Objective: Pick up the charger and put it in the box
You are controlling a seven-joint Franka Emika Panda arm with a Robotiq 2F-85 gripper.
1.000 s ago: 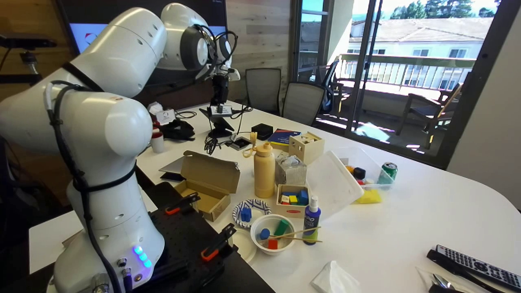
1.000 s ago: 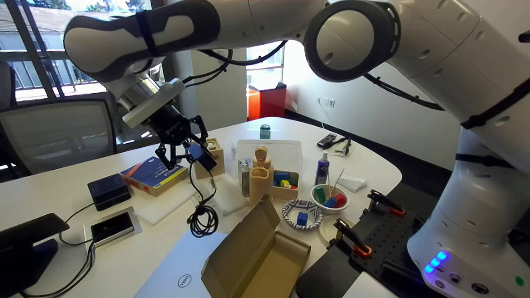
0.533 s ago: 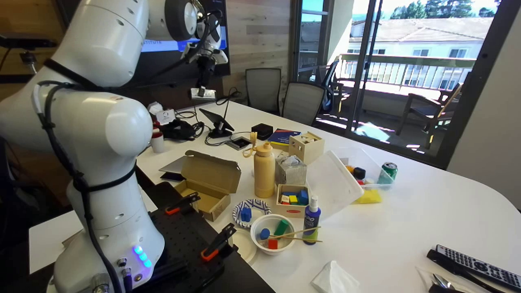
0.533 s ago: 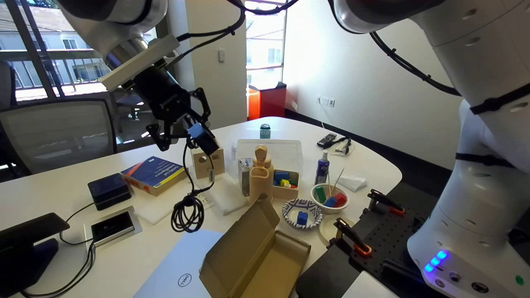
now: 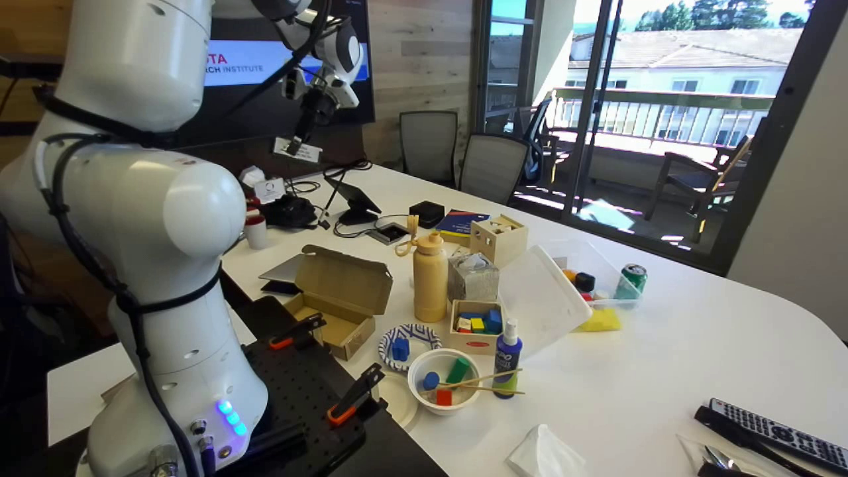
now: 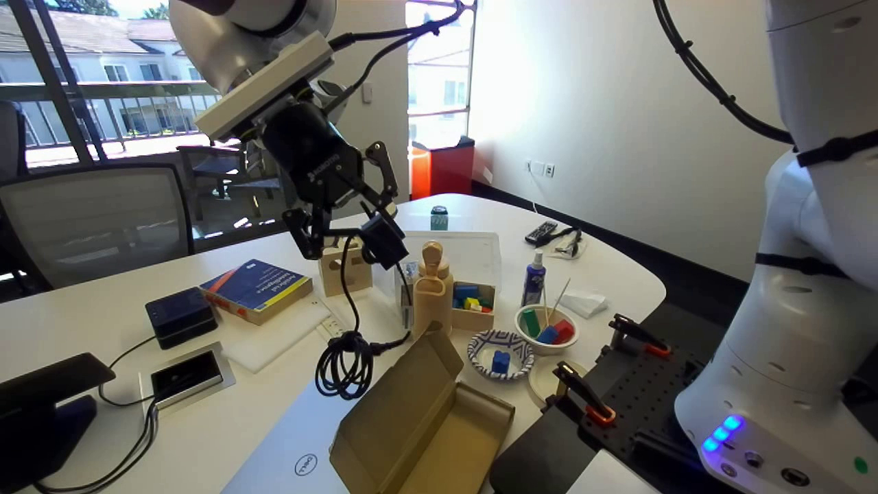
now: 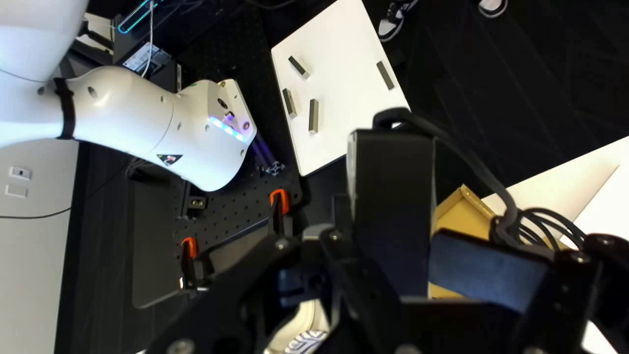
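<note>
Holding the charger (image 6: 385,241) in midair, outside the box (image 6: 461,439)

You've got the gripper (image 6: 370,221) pinching the black charger, up above the table (image 6: 624,274). Its cord (image 6: 351,342) hangs below in a coil; can't tell if that touches anything. The cardboard box sits on the table, lid (image 6: 394,418) raised, just beside the laptop (image 6: 309,425). Tan bottle (image 6: 432,309) upright near the lid; patterned plate (image 6: 480,367) with a blue block (image 6: 501,362) just beside the box. In your wrist view, the charger sits near the middle, its cord arcs off one end, and the box shows only partly behind them.
</note>
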